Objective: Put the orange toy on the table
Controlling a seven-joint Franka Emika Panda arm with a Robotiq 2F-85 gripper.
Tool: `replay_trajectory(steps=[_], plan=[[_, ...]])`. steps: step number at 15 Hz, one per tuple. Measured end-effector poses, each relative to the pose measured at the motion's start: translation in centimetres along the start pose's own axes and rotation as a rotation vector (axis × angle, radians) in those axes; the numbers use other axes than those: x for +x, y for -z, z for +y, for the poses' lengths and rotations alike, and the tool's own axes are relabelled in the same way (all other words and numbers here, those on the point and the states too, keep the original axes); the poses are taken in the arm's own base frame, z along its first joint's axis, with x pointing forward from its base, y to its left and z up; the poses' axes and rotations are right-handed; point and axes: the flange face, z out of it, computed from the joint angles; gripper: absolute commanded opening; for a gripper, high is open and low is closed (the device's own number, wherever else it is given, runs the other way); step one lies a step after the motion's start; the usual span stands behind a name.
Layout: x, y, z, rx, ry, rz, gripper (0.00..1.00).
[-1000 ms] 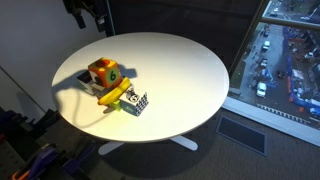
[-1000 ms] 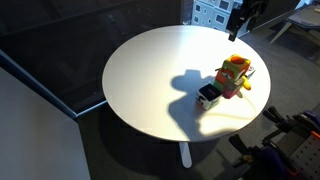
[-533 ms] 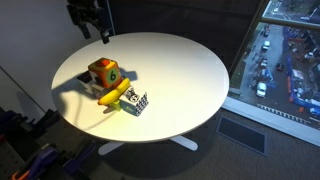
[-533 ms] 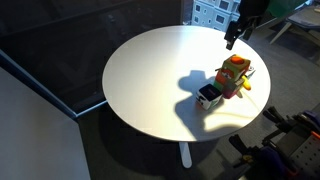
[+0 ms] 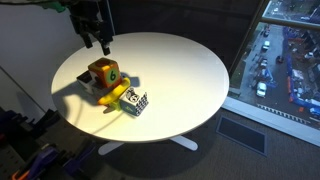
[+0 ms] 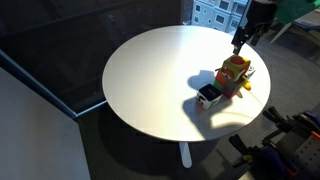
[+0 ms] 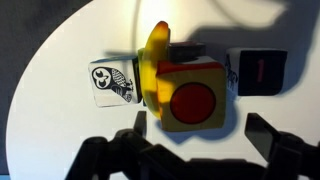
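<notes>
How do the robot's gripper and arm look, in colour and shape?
The gripper is black and blocky, with two thick, angular fingers seen dark in the wrist view. In an exterior view the arm above it looks greenish, but it is mostly cropped. I can make out no markings or cables.

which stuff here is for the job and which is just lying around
For the job: orange toy, table, pincer.
Just lying about: yellow banana toy, patterned cube, dark cube.

Orange toy [image 5: 103,73] (green side patch) upright, near edge of round white table [image 5: 185,68].
</notes>
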Motion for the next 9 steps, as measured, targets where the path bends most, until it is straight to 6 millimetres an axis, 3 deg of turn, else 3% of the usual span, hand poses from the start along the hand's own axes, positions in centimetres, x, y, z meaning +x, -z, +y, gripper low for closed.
replay_trajectory(steps=[9], plan=[[-0.47, -0.69, 0.20, -0.004, 0.001, -0.016, 1.00]])
